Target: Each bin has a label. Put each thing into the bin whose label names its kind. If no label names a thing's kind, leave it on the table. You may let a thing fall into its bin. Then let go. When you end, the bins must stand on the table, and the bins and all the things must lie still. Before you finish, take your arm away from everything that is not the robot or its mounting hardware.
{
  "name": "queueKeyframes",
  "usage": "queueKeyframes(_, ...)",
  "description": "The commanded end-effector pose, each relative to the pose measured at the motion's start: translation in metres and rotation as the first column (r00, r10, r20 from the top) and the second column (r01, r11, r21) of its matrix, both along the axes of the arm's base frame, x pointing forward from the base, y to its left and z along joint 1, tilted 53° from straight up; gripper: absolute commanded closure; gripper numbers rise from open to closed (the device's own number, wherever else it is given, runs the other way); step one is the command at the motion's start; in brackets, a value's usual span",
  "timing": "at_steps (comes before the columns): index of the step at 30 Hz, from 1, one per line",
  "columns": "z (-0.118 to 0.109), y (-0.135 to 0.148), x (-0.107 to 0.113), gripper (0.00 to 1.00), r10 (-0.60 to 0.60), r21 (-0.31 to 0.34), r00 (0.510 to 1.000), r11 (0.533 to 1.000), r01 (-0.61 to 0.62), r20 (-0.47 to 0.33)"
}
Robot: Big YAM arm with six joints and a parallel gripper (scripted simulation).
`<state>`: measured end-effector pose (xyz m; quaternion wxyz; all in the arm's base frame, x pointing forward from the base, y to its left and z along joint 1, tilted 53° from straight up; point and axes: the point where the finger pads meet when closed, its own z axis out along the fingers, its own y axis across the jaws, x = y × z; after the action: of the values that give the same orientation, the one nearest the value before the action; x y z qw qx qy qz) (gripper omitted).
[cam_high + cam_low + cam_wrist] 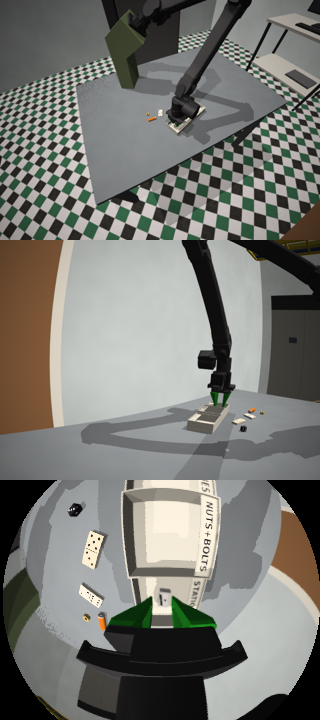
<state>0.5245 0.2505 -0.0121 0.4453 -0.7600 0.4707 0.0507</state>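
Three bins in a row are shown, their labels partly legible: NUTS+BOLTS reads whole, "IES" is cropped by the frame, and "STATI" is cut short by a green finger. The gripper stands parted, pinching nothing; between its tips, a small grey object, kind unclear, appears within the "STATI" bin.

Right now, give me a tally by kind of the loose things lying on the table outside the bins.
Dominoes: 2
Black die: 1
Orange cylinder: 1
Small brass-coloured piece: 1
Total: 5
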Motion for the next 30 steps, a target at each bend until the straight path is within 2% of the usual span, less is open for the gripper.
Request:
queueKeyframes(1,0.004,-0.004,0.002,0.72,-0.009,0.003,1.000,1.000,0.009,0.001)
queueKeyframes(2,0.013,-0.008,0.004,0.72,-0.020,0.009,1.000,1.000,0.020,0.000)
queueKeyframes(5,0.013,-0.018,0.001,0.72,-0.020,0.002,1.000,1.000,0.020,0.006)
queueKeyframes(8,0.016,-0.009,-0.005,0.72,0.002,0.001,1.000,1.000,-0.002,0.007)
queueKeyframes(12,0.011,-0.015,-0.006,0.72,-0.004,-0.001,1.000,1.000,0.004,-0.004)
queueKeyframes(13,0.000,-0.021,-0.007,0.72,-0.014,-0.008,1.000,1.000,0.014,-0.024)
queueKeyframes(15,0.020,-0.025,-0.002,0.72,-0.019,0.001,1.000,1.000,0.019,0.007)
queueKeyframes(19,0.023,-0.017,-0.009,0.72,0.004,0.002,1.000,1.000,-0.005,0.008)
queueKeyframes(22,0.027,-0.032,-0.004,0.72,-0.019,0.002,1.000,1.000,0.019,0.011)
queueKeyframes(27,0.037,-0.045,-0.012,0.72,-0.018,0.002,1.000,1.000,0.018,0.010)
queueKeyframes(29,0.037,-0.045,-0.012,0.72,-0.018,0.002,1.000,1.000,0.018,0.010)
queueKeyframes(30,0.022,-0.027,-0.022,0.72,0.016,-0.005,1.000,1.000,-0.017,-0.018)
